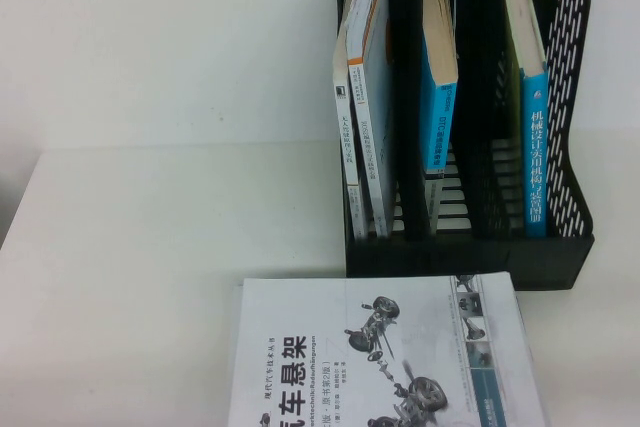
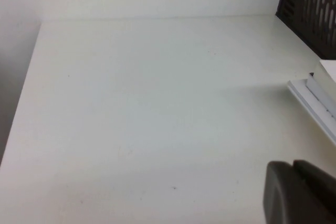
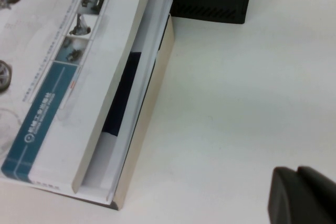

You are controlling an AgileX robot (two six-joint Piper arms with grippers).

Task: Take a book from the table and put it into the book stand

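Beside glossy stacked books [image 3: 79, 77], both matte black tools [image 3: 302, 195] hover.

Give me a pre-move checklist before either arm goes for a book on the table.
1. Book stand upright with a free gap in its middle compartment, beside the blue book: ok.
2. Top book lies flat on the stack, in front of the stand: ok.
3. Left gripper shut, over bare table, holding nothing: ok.
4. Right gripper beside the stack, not touching it: ok.
5. Right gripper ready to grasp: no, it is shut.
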